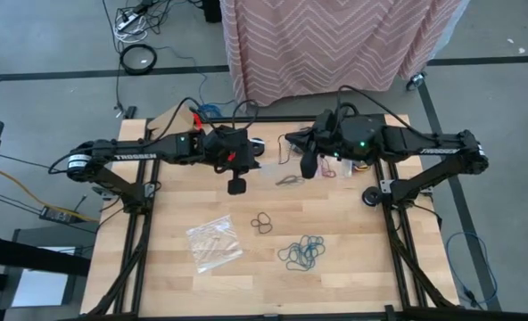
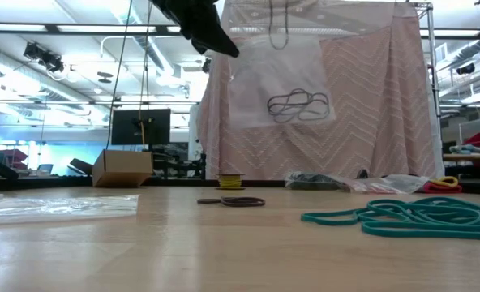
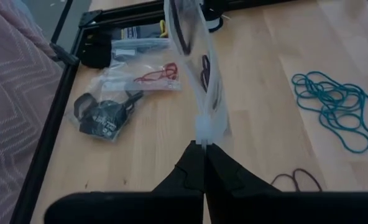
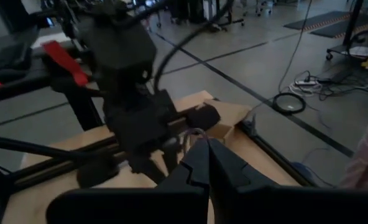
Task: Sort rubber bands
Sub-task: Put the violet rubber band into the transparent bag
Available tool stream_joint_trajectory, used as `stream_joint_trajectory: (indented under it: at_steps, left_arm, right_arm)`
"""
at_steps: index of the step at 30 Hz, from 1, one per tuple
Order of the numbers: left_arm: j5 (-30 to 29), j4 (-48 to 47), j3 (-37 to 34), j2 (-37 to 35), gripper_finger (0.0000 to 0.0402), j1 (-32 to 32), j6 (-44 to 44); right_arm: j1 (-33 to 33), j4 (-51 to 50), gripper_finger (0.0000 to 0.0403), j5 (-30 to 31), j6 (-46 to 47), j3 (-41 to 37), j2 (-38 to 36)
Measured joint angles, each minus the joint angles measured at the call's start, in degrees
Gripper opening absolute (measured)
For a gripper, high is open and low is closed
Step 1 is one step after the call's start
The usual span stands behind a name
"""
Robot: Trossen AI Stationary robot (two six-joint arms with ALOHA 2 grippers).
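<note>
Clear plastic bag point(image 2: 279, 81) of black rubber bands point(image 2: 298, 104) is hanging stretched between both grippers above the table's far side, left gripper point(image 3: 204, 148) and right gripper point(image 4: 204, 146) each pinching an edge.

A pale, matt wood-plank table point(image 1: 353, 267) bears a clear, crinkly, glossy plastic bag point(image 1: 214, 242) and teal rubber bands point(image 1: 303, 253).

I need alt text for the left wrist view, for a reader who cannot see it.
The left gripper is shut on the edge of a clear plastic bag holding dark rubber bands, lifted above a wooden table. Teal rubber bands lie loose on the wood; other bags lie near the table's edge.
</note>
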Motion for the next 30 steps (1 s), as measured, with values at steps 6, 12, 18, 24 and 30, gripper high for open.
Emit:
stream_joint_trajectory:
  at_steps: [6,12,18,24,30]
  left_arm:
    - [0.13,0.01,0.00,0.00,0.0003,-0.09,-0.02]
    - [0.13,-0.63,1.47,0.00,0.0003,-0.09,0.28]
    - [-0.82,-0.48,5.90,-0.11,0.0003,0.02,1.86]
    - [-1.33,-2.37,6.67,-0.11,0.0003,0.50,1.90]
    - [-1.60,-5.67,6.67,-0.11,0.0003,0.44,1.90]
  right_arm:
    - [-1.14,-2.49,0.0000,-0.71,0.39,-0.02,0.00]
    - [-1.47,-4.59,0.0000,-1.90,0.54,-0.02,0.02]
    - [-1.45,-10.28,0.0000,-2.05,2.54,-0.08,0.93]
    - [-1.45,-10.46,0.0004,-5.88,2.10,-0.09,3.48]
    - [-1.45,-10.04,0.0040,-9.81,-0.33,-0.09,4.81]
